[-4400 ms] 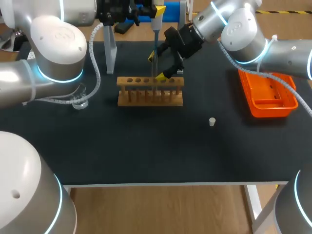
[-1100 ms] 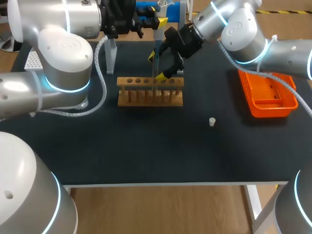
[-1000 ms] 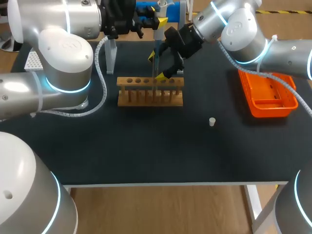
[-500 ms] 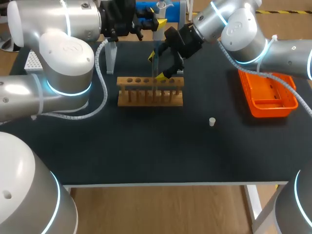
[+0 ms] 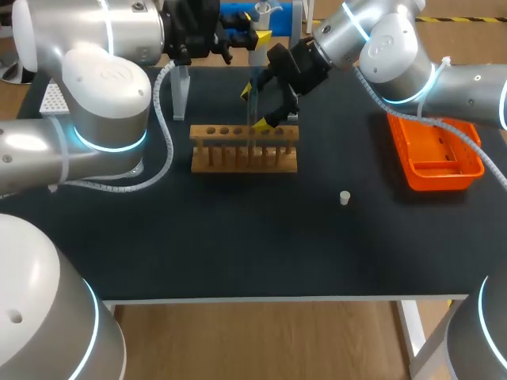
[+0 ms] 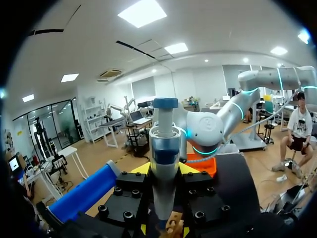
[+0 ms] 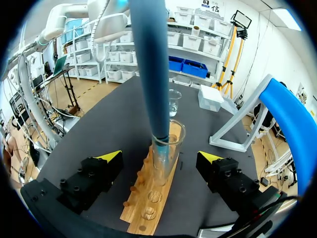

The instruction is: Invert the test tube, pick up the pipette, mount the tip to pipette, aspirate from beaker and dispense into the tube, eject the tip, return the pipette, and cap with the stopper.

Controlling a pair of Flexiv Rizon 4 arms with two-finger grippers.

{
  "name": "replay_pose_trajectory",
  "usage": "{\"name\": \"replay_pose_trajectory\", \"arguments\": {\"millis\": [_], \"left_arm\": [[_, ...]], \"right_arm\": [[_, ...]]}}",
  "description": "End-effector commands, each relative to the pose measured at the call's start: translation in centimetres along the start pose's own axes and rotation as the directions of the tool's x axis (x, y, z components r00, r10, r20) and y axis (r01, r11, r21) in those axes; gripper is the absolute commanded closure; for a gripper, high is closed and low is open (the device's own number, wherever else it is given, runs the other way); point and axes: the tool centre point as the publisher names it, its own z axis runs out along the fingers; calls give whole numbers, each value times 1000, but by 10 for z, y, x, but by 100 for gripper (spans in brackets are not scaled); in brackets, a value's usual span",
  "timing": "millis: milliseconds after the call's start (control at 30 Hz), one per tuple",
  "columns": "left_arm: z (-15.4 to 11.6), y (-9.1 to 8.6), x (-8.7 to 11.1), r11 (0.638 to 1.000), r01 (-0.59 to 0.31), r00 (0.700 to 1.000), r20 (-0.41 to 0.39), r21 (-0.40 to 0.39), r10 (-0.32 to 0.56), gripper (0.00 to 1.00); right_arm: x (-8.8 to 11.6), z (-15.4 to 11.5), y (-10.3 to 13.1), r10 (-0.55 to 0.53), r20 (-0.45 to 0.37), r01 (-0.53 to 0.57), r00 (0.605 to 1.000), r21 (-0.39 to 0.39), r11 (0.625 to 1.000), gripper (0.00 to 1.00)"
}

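A clear test tube (image 7: 167, 144) stands upright in the wooden rack (image 7: 148, 210) (image 5: 244, 147). My right gripper (image 7: 159, 157) (image 5: 255, 109) is open, with one yellow tip on each side of the tube and not touching it. My left gripper (image 6: 164, 171) (image 5: 252, 32) is above the back of the table, shut on the blue and white pipette (image 6: 163, 148). The pipette's shaft (image 7: 148, 64) hangs straight down and its tip is inside the tube's mouth. The beaker (image 7: 174, 102) stands left of the rack. A small white stopper (image 5: 344, 197) lies on the black table.
An orange tray (image 5: 436, 154) sits at the table's right. The pipette stand (image 7: 237, 134) with its blue top is behind the rack, and a white tip box (image 7: 210, 97) is at the table's far left. My left arm's big joints cover the table's left part.
My left arm has shifted a little and lowered the pipette slightly, its tip still in the tube. The right arm has stayed where it was.
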Motion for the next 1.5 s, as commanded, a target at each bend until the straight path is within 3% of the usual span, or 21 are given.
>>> {"name": "replay_pose_trajectory", "arguments": {"millis": [33, 633, 1500], "left_arm": [[-2, -1, -5, 1000, 8, 1000, -23, -25, -9, 100], [-2, -10, -11, 1000, -16, 1000, 0, -7, 16, 100], [0, 1, -18, 1000, 4, 1000, 1, -10, -4, 100]], "right_arm": [[0, -2, 0, 0, -3, 0, 1000, 2, 1000, 0], [0, -2, 0, 0, -3, 0, 1000, 2, 1000, 0], [0, -2, 0, 0, -3, 0, 1000, 2, 1000, 0]]}}
